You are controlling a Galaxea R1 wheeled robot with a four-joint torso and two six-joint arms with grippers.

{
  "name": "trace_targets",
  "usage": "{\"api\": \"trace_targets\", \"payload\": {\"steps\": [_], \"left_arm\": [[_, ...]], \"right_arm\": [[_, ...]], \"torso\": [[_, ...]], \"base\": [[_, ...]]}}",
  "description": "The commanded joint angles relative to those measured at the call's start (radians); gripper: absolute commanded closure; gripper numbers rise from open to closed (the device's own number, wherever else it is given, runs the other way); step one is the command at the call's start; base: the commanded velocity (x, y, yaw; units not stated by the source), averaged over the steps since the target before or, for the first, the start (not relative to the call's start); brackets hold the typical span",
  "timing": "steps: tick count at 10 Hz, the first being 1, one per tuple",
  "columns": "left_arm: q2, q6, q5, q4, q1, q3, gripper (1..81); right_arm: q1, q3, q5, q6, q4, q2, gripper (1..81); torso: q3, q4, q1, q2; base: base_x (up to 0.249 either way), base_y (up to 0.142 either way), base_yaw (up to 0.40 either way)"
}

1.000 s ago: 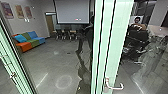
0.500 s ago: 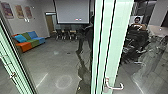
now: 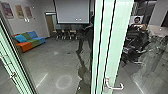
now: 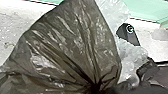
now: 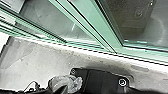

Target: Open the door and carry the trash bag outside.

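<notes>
A green-framed glass door [image 3: 110,45] with a bent metal lever handle [image 3: 118,88] stands in front of the robot in the head view. The dark trash bag [image 4: 72,42] shows large in the left wrist view, its folds drawn together where my left gripper [image 4: 96,88] is shut on it. Translucent plastic [image 4: 132,58] lies behind the dark bag. Green door framing [image 5: 100,32] meets a pale sill in the right wrist view. Crumpled grey plastic [image 5: 65,83] is near the robot's dark plate there.
Beyond the glass are a coloured sofa [image 3: 31,41], several chairs and a projection screen [image 3: 73,12]. A person [image 3: 137,22] is at the right, behind dark equipment. Another green frame [image 3: 15,62] runs down the left.
The dark shapes in front of the person have shifted slightly. The door, its handle and the room stand as before.
</notes>
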Motion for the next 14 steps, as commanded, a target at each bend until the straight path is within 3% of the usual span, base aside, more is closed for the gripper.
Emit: {"api": "trace_targets", "payload": {"steps": [1, 3, 4, 7, 10, 12, 14], "left_arm": [[0.009, -0.002, 0.054, 0.003, -0.044, 0.011, 81.1], [0.011, -0.002, 0.053, 0.003, -0.044, 0.011, 81.1], [0.014, -0.002, 0.053, 0.003, -0.044, 0.011, 81.1], [0.016, -0.002, 0.053, 0.001, -0.044, 0.011, 81.1], [0.019, -0.002, 0.051, 0.001, -0.044, 0.011, 81.1], [0.019, -0.002, 0.051, 0.001, -0.044, 0.011, 81.1], [0.019, -0.002, 0.051, 0.001, -0.044, 0.011, 81.1]], "right_arm": [[0.241, 0.068, -0.216, 0.258, 0.053, -0.15, 1.0], [0.334, 0.093, -0.225, 0.447, 0.059, -0.184, 1.0], [0.395, 0.093, -0.257, 0.59, 0.052, -0.187, 1.0], [0.598, 0.117, -0.435, 0.829, 0.047, -0.183, 1.0], [0.658, 0.137, -0.415, 1.053, 0.041, -0.135, 1.0], [0.647, 0.099, -0.39, 1.148, -0.038, -0.026, 1.0], [0.624, 0.05, -0.384, 1.265, -0.158, 0.056, 1.0]], "torso": [[0.0, 0.0, 0.0, 0.0], [0.0, 0.0, 0.0, 0.0], [0.0, 0.0, 0.0, 0.0], [0.0, 0.0, 0.0, 0.0], [0.0, 0.0, 0.0, 0.0], [0.0, 0.0, 0.0, 0.0], [0.0, 0.0, 0.0, 0.0]], "base": [[0.0, 0.0, 0.0], [0.0, 0.0, 0.0], [0.0, 0.0, 0.0], [0.0, 0.0, 0.0], [0.0, 0.0, 0.0], [0.0, 0.0, 0.0], [0.0, 0.0, 0.0]]}}
